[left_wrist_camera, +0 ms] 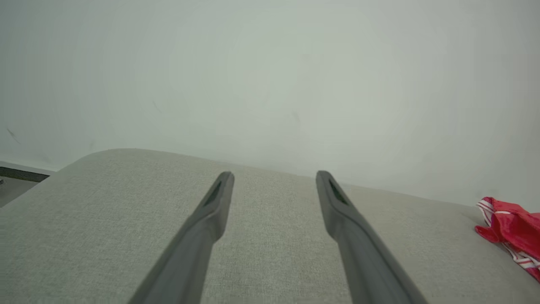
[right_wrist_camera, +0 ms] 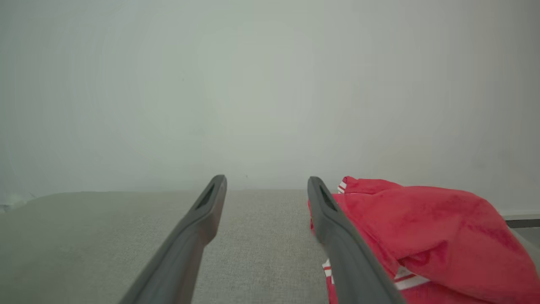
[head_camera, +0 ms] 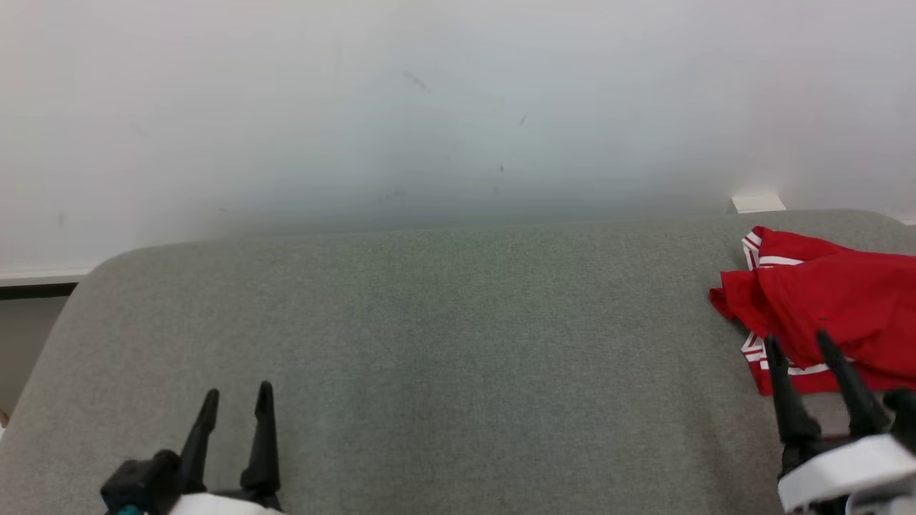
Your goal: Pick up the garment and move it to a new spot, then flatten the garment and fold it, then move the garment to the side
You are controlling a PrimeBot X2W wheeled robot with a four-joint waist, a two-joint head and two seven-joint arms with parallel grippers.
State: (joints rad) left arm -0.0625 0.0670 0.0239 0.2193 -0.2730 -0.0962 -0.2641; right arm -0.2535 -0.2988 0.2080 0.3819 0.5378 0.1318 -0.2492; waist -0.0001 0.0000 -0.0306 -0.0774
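grey fabric cushion (head_camera: 429, 343) | pale wall (head_camera: 429, 107) behind | red garment (head_camera: 844, 307) at right | left tool (head_camera: 238, 390), right tool (head_camera: 797, 340) spread, empty

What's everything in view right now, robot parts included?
Garment: one, red with white stripes, crumpled at the right end of the cushion.
Cushion: one, grey fabric, spanning the foreground.
Wall: one, white with faint scuffs, behind the cushion.
Small block: one, white, by the wall beyond the garment.
Left gripper: one, dark fingers, open, over bare cushion at lower left.
Right gripper: one, dark fingers, open, at the garment's near edge, not gripping it.
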